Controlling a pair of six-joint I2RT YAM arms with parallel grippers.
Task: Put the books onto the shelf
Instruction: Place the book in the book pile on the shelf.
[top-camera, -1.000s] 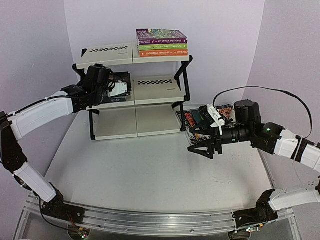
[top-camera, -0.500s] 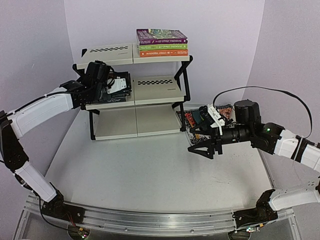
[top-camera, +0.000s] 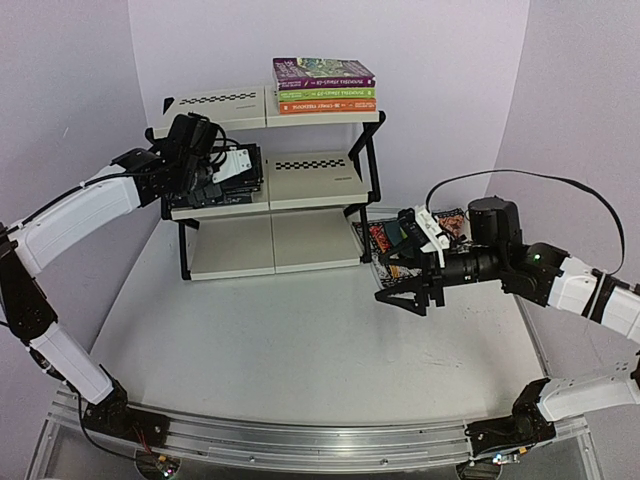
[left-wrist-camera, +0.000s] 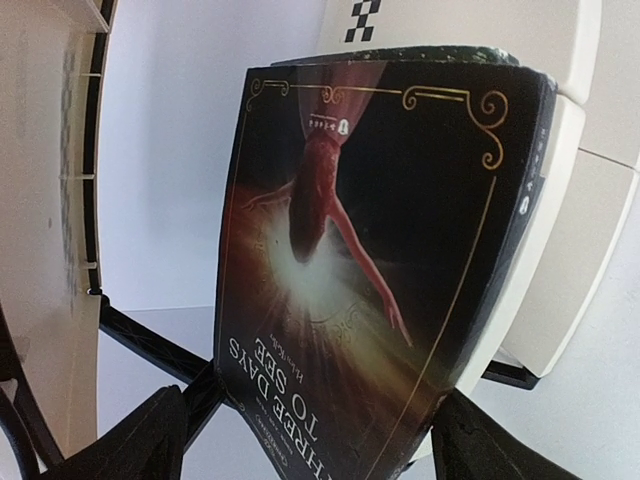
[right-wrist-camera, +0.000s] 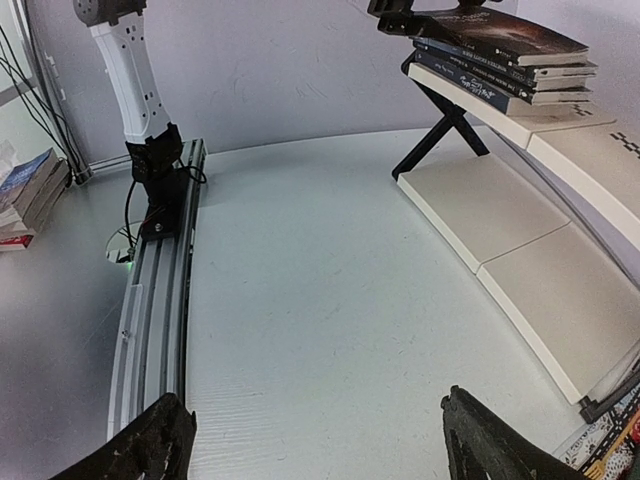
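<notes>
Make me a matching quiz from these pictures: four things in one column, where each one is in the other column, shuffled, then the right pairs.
Things:
1. purple book
2. black book
3. patterned mat
4. right gripper

Places:
A. in the air above the table
B. middle tier of the shelf, top of a stack
C. top tier, top of a stack
D. flat on the table, right of the shelf

Pairs: 1-C, 2-B, 3-D, 4-A
</notes>
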